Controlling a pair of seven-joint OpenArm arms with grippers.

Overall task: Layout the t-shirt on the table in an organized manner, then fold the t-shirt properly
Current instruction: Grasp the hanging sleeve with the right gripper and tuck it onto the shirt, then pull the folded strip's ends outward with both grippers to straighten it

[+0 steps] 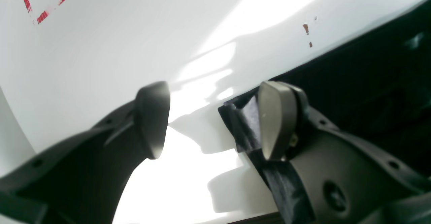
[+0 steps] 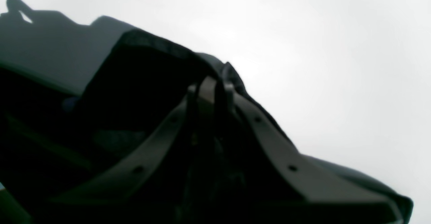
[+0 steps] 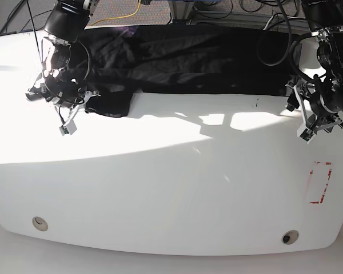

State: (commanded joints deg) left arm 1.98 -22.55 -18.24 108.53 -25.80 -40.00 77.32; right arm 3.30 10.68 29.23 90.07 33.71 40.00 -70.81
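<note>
Nearest me, two holes in the table; my left gripper gapes wide by the t-shirt hem; my right gripper pinches a sleeve; shirt sprawls along the far edge.

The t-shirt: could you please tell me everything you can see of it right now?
The t-shirt is plain black, soft, wrinkled fabric, spread widthwise along the far side of the white table. Its near edge lies fairly straight, while one end bulges down in a bunched lump. The right pincer is shut on that bunched end, with cloth draped over it. The left pincer is open at the other end, where a strip of the hem lies against one fingertip.
</note>
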